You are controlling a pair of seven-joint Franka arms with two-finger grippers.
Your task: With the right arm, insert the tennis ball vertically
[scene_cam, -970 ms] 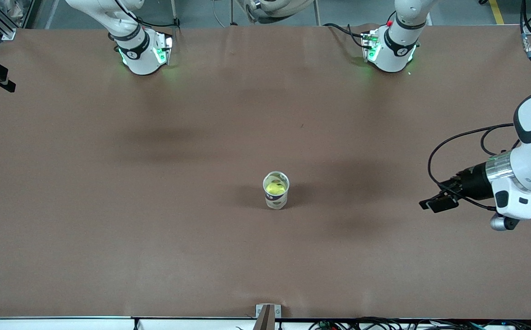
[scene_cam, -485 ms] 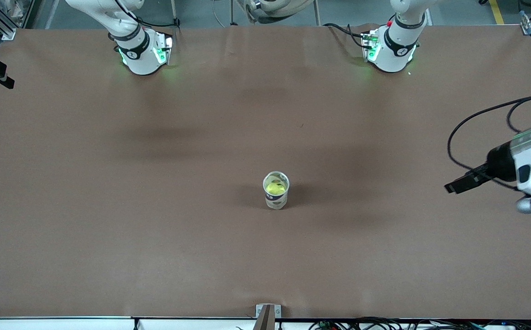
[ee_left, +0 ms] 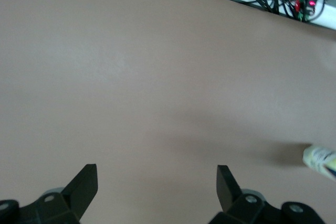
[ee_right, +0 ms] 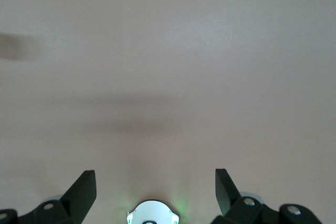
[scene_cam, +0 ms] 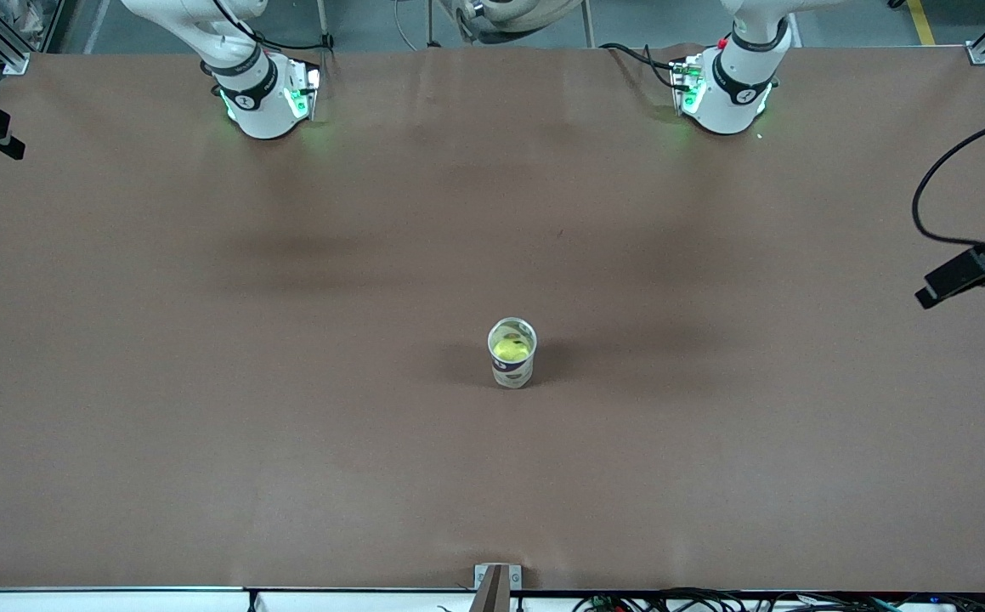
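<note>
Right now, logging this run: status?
Both grippers open, empty: left, right, both over bare table. Ball in upright can. Nothing in the way.

Right end effector (ee_right: 152,182), fingers (ee_right: 84,187) apart, over bare table (ee_right: 168,51).

Ball in can, mid-table.
I see the tennis ball (scene_cam: 512,347) inside the upright can (scene_cam: 512,366), between both arms' ends of the table (scene_cam: 203,382).

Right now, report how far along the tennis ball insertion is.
Done: the tennis ball sits inside the upright can mid-table. In hand: nothing; the left gripper and right gripper are open and empty over bare table. Left: nothing visible.
</note>
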